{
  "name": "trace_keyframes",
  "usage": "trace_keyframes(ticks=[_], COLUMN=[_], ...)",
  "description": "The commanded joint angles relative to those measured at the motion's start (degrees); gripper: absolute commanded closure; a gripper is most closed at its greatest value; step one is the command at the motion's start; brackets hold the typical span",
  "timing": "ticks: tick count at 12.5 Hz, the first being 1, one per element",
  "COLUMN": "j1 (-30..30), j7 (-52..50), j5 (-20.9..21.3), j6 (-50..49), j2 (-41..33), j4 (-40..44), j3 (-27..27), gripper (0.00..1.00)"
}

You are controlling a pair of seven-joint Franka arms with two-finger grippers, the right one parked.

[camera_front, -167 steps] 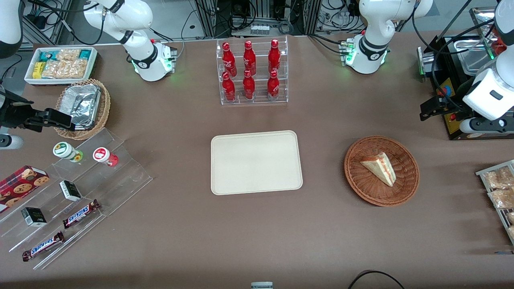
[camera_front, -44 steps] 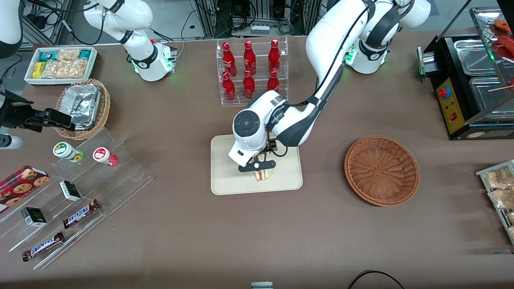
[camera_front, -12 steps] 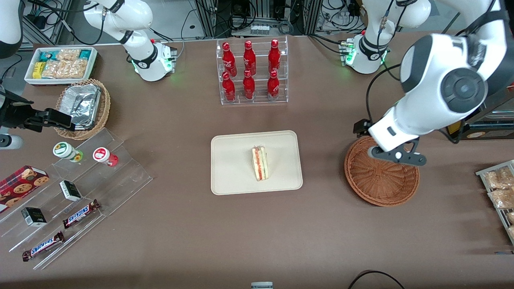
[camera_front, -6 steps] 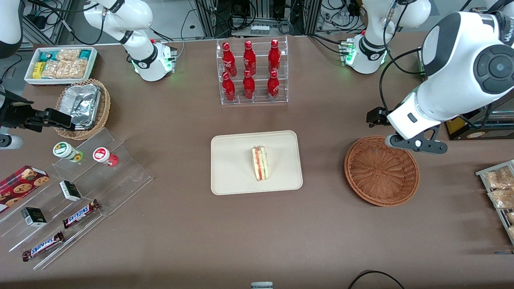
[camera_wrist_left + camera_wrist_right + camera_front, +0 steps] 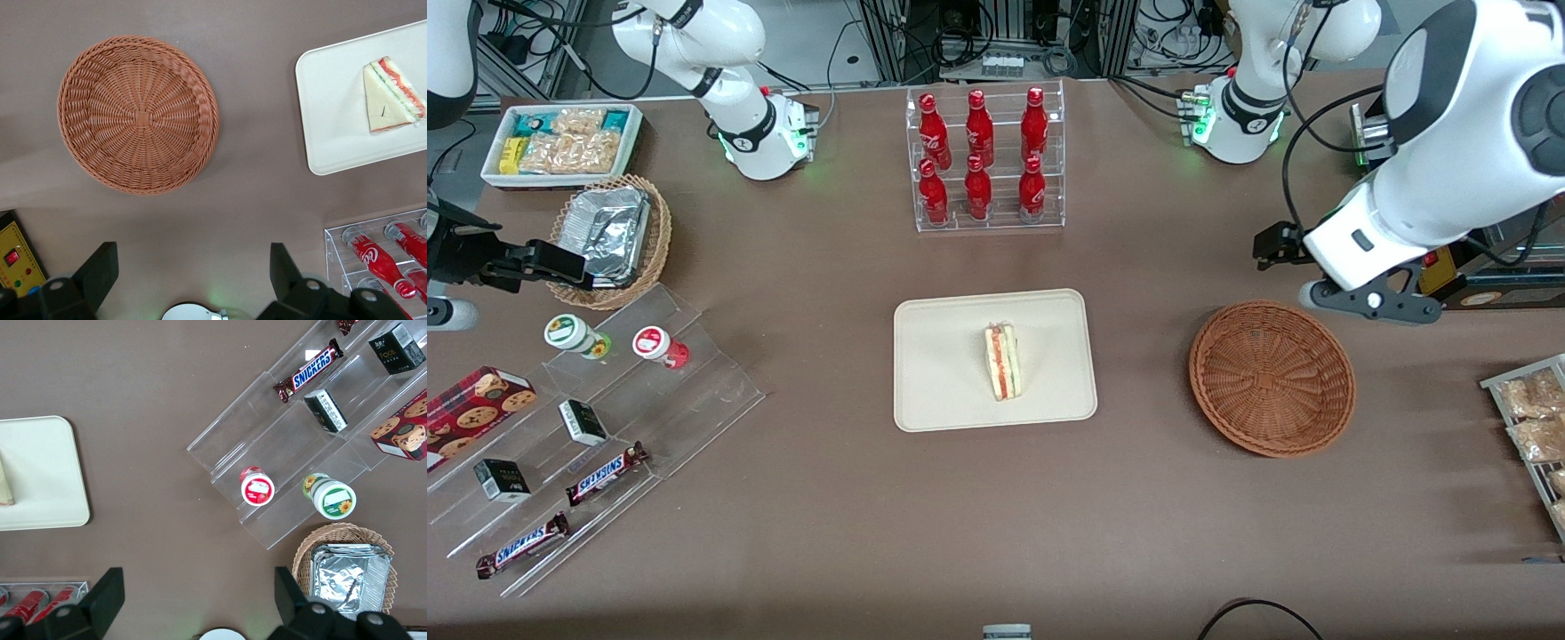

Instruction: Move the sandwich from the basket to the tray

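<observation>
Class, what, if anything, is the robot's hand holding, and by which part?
Nothing. The hand is open, above the table beside the basket; the sandwich lies on the tray.

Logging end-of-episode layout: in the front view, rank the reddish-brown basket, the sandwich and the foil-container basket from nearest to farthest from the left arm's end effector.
The end effector, fingers open, hangs at the working arm's end.
1. Basket: empty, just nearer the camera than it.
2. Sandwich: on the tray, mid-table.
3. Foil-container basket: toward the parked arm's end.
</observation>
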Motion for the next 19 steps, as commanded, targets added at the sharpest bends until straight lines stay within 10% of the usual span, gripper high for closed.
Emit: trace_keyframes(ticks=[1,19], j1=[0.2,38.5], j7=[0.6,2.5], j5=[1.2,2.8], j6=[1.2,1.2], j2=[-2.8,-4.6], j4=[-2.8,-3.1], j3=[0.1,-33.2], gripper=[0.00,0.00])
